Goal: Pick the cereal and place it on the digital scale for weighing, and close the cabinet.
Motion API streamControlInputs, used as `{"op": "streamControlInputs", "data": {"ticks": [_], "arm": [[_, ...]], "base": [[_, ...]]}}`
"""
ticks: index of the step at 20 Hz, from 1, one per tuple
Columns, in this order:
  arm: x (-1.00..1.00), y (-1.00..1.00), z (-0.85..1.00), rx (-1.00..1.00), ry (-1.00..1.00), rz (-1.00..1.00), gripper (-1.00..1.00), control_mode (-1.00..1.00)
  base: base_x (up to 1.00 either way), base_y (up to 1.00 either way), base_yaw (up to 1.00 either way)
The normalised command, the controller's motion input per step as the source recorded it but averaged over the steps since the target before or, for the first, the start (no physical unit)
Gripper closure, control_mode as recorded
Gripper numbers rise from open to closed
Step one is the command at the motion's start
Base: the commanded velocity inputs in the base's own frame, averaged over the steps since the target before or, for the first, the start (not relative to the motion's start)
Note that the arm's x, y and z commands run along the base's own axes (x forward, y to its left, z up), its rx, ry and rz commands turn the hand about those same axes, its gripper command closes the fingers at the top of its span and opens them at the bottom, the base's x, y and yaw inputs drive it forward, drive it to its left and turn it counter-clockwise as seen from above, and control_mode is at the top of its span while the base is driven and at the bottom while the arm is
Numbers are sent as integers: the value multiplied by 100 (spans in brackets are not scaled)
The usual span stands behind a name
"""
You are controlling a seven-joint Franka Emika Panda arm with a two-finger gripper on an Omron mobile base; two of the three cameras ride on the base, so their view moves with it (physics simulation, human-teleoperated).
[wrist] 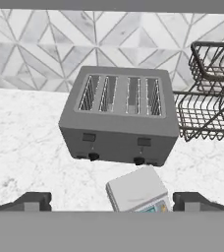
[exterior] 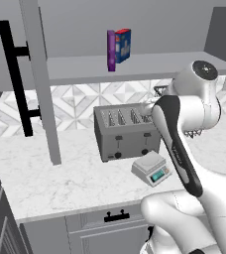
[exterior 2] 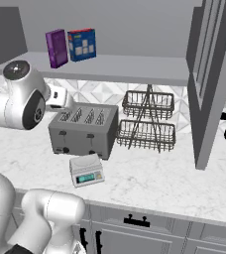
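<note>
Cereal point(exterior: 111, 50), one thin purple box, stands upright on the shelf inside the open cabinet point(exterior: 39, 74), touching or just beside one blue box with a red top point(exterior: 123, 44); in the right base view the cereal point(exterior 2: 56, 47) is left of the blue box point(exterior 2: 83, 44). It sits high above the jaws point(wrist: 112, 201) and well apart from them; they hold nothing. In the hand view the two finger tips point(wrist: 30, 201) stand wide apart, pointing down at the worktop point(wrist: 20, 142), with the digital scale point(wrist: 139, 191) between them, below. One digital scale point(exterior: 153, 168) rests on the worktop just in front of one grey four-slot toaster point(exterior: 125, 130), teal display facing forward. One two-tier wire rack point(exterior 2: 147, 119) stands right of the toaster point(exterior 2: 84, 130), close to it. Two cabinet doors hang open: one on the left with a long black bar handle point(exterior: 15, 74), one on the right point(exterior 2: 209, 79). Lower drawers point(exterior: 116, 215) carry short black handles.
</note>
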Motion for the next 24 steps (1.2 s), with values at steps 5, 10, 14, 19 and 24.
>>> {"op": "streamControlInputs", "data": {"ticks": [5,10,14,19,24], "arm": [[-4,26,55,1,-28,0,-100,-100],[-1,27,55,2,-25,1,-100,-100],[0,7,73,0,-22,4,-100,-100],[0,5,57,3,-9,0,-100,-100],[11,18,45,0,-5,0,-100,-100]], "base": [[0,0,0],[0,0,0],[0,0,0],[0,0,0],[0,0,0]]}}
